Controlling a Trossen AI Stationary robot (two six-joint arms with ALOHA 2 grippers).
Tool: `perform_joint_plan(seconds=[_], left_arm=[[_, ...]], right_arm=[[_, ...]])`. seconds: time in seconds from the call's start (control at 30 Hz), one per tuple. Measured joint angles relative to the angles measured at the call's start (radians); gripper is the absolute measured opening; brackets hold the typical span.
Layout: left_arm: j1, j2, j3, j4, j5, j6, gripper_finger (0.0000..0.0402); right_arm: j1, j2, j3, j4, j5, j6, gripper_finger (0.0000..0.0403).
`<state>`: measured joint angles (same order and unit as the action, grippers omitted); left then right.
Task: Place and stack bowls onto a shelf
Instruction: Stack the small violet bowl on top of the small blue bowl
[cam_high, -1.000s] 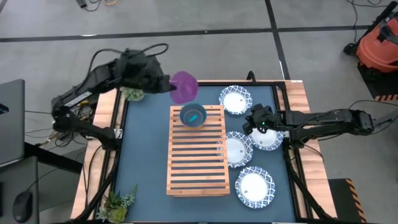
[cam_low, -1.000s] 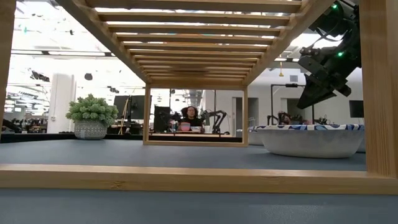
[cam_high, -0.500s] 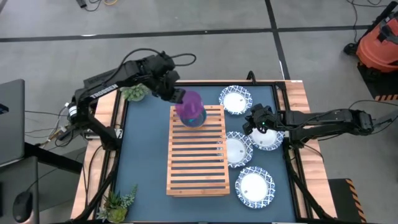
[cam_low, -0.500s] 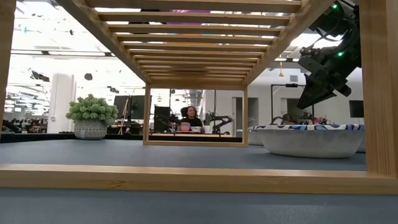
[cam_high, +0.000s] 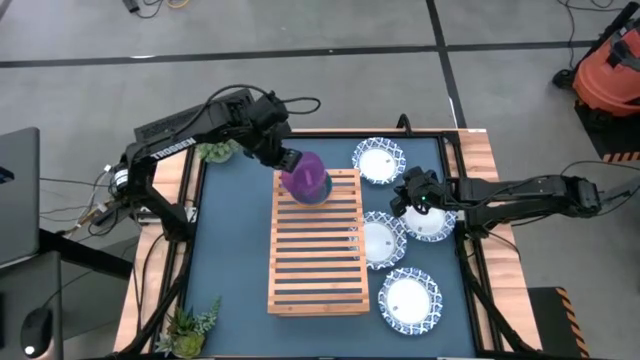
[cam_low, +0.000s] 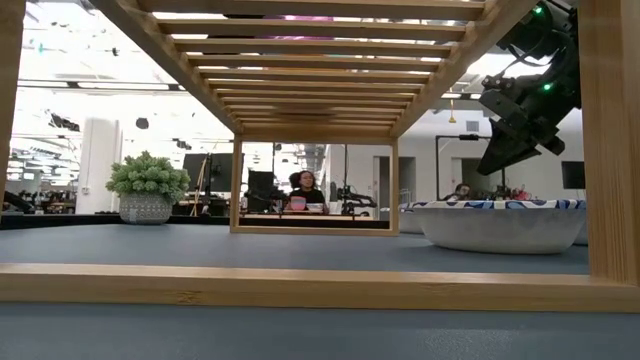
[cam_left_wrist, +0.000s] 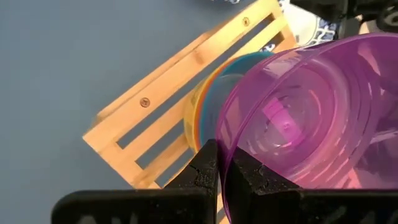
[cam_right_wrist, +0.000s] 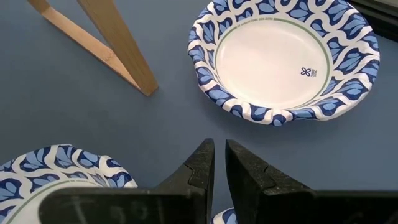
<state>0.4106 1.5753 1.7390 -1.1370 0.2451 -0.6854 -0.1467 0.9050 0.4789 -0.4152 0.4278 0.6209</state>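
Observation:
The light-wood slatted shelf lies on the blue table. Over its far end hangs a purple bowl, tilted, with my left gripper shut on it. Just below it, in the left wrist view, stacked teal and yellow bowls rest on the slats. Whether the purple bowl touches them I cannot tell. My right gripper hovers beside a white blue-rimmed dish, fingers a narrow gap apart with nothing between them. My left gripper pinches the purple bowl's wall at the rim, one finger inside the bowl and one outside. The fingers slant down from the table's far left. The bowl is tilted, its opening turned toward the gripper, over the stacked bowls.
Three more white dishes lie right of the shelf. Small potted plants stand at the far left and near left corners. Bare blue table lies left of the shelf.
My left gripper has come down and toward the shelf with the purple bowl, tipping farther downward. The bowl, earlier held beyond the shelf's far edge, now hangs over the stacked bowls and partly hides them from above. My right arm kept still.

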Motion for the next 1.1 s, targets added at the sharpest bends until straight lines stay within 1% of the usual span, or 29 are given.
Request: perform_joint_plan(seconds=[0.23,0.5,0.6,0.9,1.1], left_arm=[[-0.028,0.031,0.044,-0.037,-0.037,-0.012,0.0],[-0.031,0.03,0.102,-0.078,-0.078,-0.031,0.0],[-0.037,0.029,0.105,-0.09,-0.081,-0.033,0.0],[-0.058,0.03,0.105,-0.073,-0.18,-0.035,0.0],[-0.087,0.077,0.103,-0.061,-0.168,-0.033,0.0]], right_arm=[[0.0,0.0,0.0,0.0,0.0,0.0,0.0068],[0.0,0.0,0.0,0.0,0.001,0.0,0.0068],[0.0,0.0,0.0,0.0,0.001,0.0,0.0068],[0.0,0.0,0.0,0.0,0.001,0.0,0.0068],[0.0,0.0,0.0,0.0,0.001,0.0,0.0068]])
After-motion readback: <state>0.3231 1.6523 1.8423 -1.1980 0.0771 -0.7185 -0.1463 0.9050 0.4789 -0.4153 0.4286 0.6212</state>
